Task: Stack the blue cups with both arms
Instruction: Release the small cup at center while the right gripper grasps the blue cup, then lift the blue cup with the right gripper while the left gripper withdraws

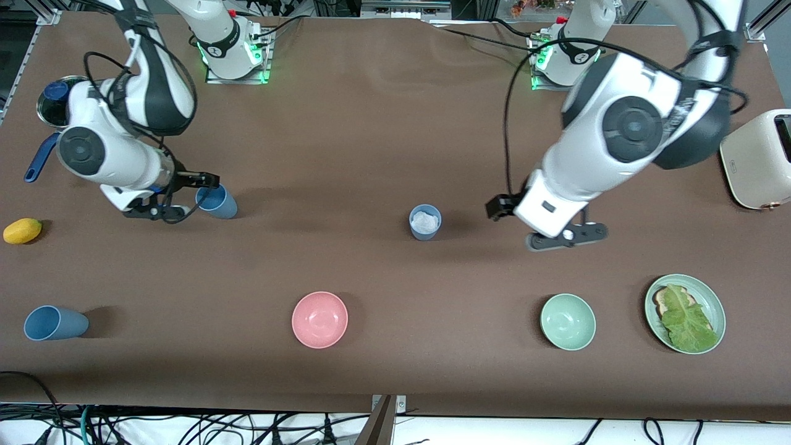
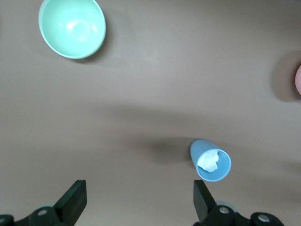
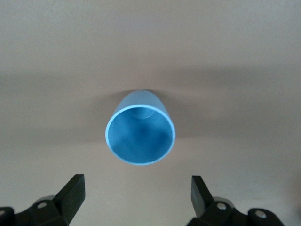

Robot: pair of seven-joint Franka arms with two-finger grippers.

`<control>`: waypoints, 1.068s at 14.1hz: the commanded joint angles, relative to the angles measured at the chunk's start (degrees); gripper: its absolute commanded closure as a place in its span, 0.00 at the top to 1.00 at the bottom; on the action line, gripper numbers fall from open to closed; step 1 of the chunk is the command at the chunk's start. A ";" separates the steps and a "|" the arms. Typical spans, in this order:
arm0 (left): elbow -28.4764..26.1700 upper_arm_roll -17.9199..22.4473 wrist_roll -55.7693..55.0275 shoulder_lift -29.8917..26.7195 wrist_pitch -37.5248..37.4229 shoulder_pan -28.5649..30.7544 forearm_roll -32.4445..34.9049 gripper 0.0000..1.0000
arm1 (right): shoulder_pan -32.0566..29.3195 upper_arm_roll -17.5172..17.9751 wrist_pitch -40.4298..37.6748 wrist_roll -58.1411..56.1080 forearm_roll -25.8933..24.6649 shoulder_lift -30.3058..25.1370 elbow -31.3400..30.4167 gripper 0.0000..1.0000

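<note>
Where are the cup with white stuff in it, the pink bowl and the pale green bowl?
cup with white stuff (image 1: 425, 222): front view, on the white filling inside its mouth.
pink bowl (image 1: 319, 319): front view, on the inside bottom.
pale green bowl (image 2: 72, 27): left wrist view, on the inner wall.

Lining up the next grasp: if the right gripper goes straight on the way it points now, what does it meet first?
Most likely the blue cup directly ahead: the right gripper is open, and the cup's mouth sits centred between its fingers in the right wrist view. How much gap remains is hard to judge; in the front view it looks small.
</note>
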 commanded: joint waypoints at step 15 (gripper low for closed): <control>-15.11 18.20 28.46 -19.03 -4.09 5.49 -1.08 1.00 | 3.28 2.16 6.36 7.38 -8.99 7.69 -0.59 0.63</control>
